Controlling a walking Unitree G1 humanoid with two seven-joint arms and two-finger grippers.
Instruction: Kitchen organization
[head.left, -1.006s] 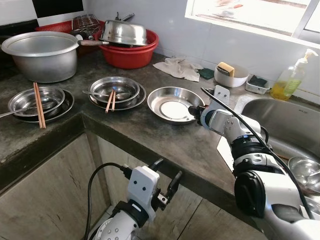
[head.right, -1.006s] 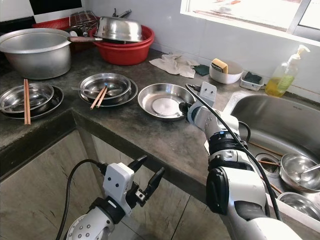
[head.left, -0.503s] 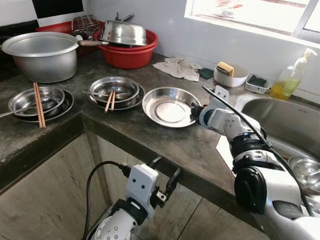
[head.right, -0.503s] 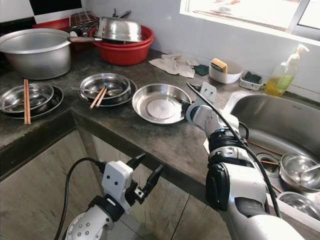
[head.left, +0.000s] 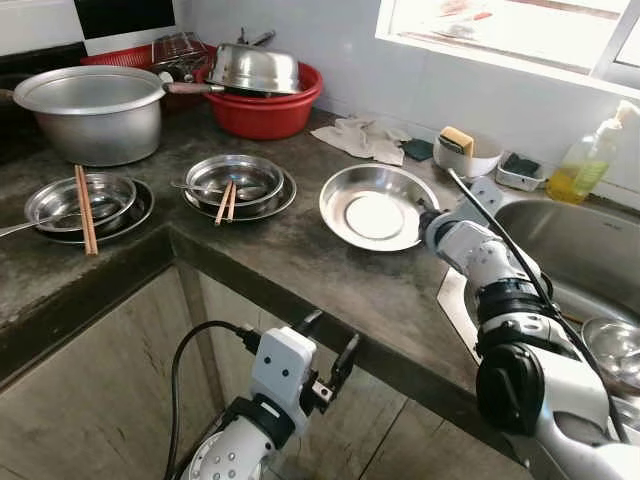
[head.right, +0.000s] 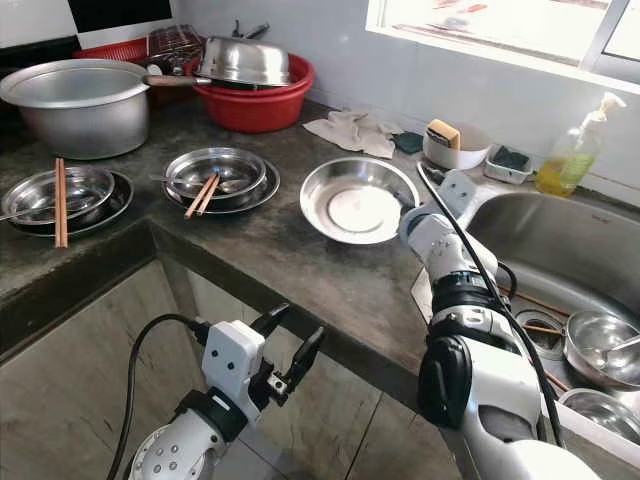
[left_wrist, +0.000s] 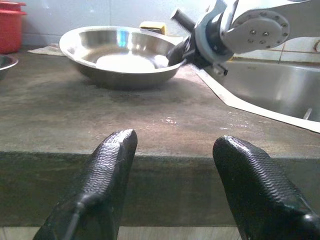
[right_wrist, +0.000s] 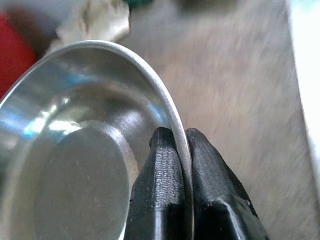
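A shallow steel plate (head.left: 375, 207) lies on the dark stone counter, between the stacked dishes and the sink. My right gripper (head.left: 428, 215) is shut on the plate's right-hand rim. In the right wrist view its two black fingertips (right_wrist: 165, 150) pinch the thin rim (right_wrist: 150, 82), one inside and one outside. My left gripper (head.left: 328, 340) hangs open below the counter's front edge, holding nothing. Its fingers (left_wrist: 107, 165) point at the counter edge with the plate (left_wrist: 125, 52) beyond.
Two stacks of steel plates with chopsticks (head.left: 235, 185) (head.left: 85, 200) lie to the left. A big pot (head.left: 90, 110) and a red basin (head.left: 265, 100) stand behind them. At the right are the sink (head.left: 570, 240), a soap bottle (head.left: 585, 160), a sponge bowl (head.left: 465, 150) and a cloth (head.left: 365, 138).
My right gripper has dragged the steel plate to the right across the counter, towards the sink. The left arm has stayed put.
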